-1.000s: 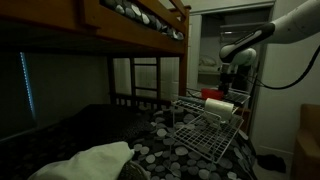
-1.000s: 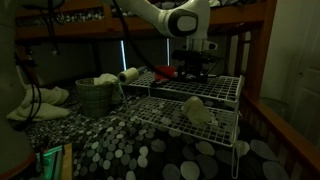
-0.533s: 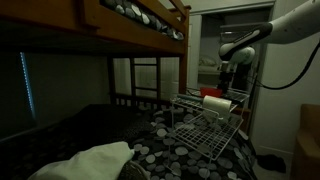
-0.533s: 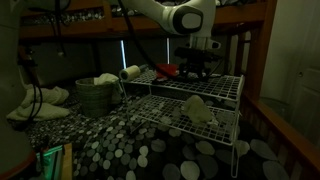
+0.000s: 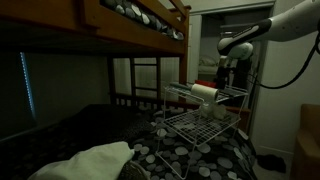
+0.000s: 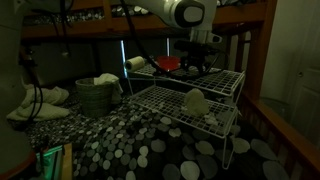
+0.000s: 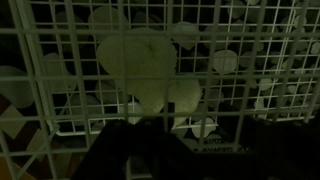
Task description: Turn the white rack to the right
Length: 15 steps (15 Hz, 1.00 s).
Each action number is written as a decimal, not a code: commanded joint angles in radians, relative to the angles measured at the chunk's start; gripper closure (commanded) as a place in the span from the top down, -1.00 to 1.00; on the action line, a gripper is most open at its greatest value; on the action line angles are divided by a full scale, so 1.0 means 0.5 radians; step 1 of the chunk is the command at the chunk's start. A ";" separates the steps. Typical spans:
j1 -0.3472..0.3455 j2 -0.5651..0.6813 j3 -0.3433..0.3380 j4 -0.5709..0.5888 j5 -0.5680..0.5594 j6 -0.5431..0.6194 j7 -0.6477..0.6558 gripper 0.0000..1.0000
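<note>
The white rack (image 5: 200,122) is a two-tier wire frame standing on the polka-dot bed, seen in both exterior views (image 6: 215,118). My gripper (image 5: 223,78) is at the rack's upper tier edge and appears shut on its wire (image 6: 197,66). The rack is lifted and tilted at that side. A white roll (image 5: 205,92) and a red object (image 6: 170,64) lie on the top tier. A pale object (image 6: 194,101) lies on the lower tier. In the wrist view the wire grid (image 7: 60,60) fills the frame, the pale object (image 7: 135,60) shows through it, and my dark fingers (image 7: 150,148) sit at the bottom.
A dark wooden bunk-bed rail (image 5: 130,18) runs overhead. A grey bucket (image 6: 95,97) and white cloth (image 6: 40,99) lie on the bed beside the rack. The white cloth (image 5: 95,160) lies at the front. A wooden bed rail (image 6: 285,130) bounds one side.
My gripper has risen and the rack has come up with it, tilting and swinging round on the bed. The roll on the top tier has shifted with it.
</note>
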 commanded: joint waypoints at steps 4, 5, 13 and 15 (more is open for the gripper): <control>0.014 0.169 -0.057 0.277 -0.191 -0.285 0.371 -0.50; 0.002 0.205 -0.065 0.353 -0.207 -0.353 0.420 -0.50; -0.080 0.416 -0.065 0.836 -0.099 -0.662 0.659 -0.50; -0.033 0.441 -0.084 0.744 -0.172 -0.599 0.671 0.00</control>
